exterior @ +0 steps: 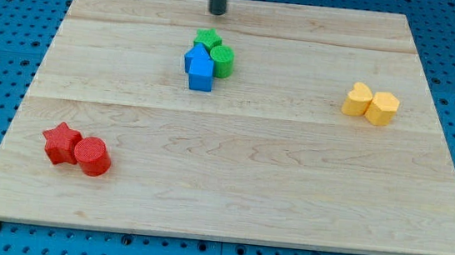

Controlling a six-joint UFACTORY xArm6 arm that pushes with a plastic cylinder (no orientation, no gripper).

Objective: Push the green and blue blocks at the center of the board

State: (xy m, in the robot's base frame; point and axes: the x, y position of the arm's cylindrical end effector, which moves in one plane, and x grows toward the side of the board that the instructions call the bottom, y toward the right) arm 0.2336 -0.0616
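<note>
A tight cluster sits above the board's middle: a green star block (207, 38) at the top, a green cylinder (223, 62) on the right, a blue house-shaped block (196, 57) on the left and a blue cube at the bottom, all touching or nearly so. My tip (217, 12) is a dark rod at the view's top edge of the board, a short gap above the green star, not touching any block.
A red star (61, 142) and a red cylinder (92, 155) lie together at the lower left. A yellow heart-shaped block and a yellow hexagonal block lie side by side at the right. The wooden board (230, 186) rests on a blue pegboard.
</note>
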